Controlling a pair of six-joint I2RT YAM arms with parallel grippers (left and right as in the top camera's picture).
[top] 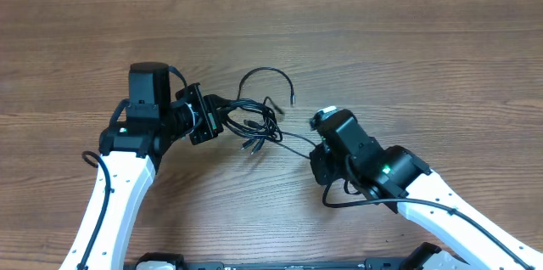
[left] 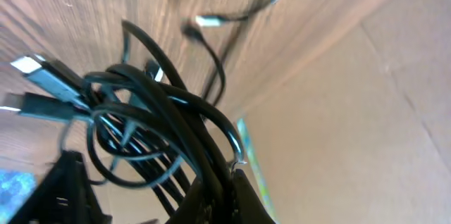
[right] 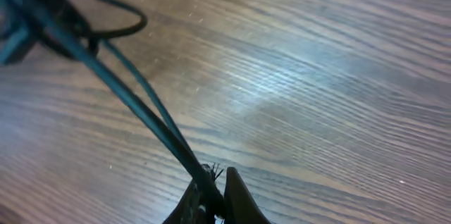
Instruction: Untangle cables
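A tangle of thin black cables [top: 254, 121] with silver plugs is held up above the middle of the wooden table. My left gripper [top: 206, 115] is shut on the left side of the bundle; the left wrist view shows several black cables [left: 162, 118] pinched between its fingers [left: 218, 182], with plugs [left: 32, 69] hanging loose. My right gripper [top: 316, 153] is shut on one or two black strands [right: 134, 104] that run taut from its fingers [right: 211, 192] up to the tangle. One cable loop [top: 265, 75] arcs toward the far side, ending in a plug [top: 293, 98].
The wooden table [top: 407, 58] stretches all round. A black cable of the right arm [top: 348, 202] loops below the right wrist. The wall's pale edge shows in the left wrist view [left: 366, 111].
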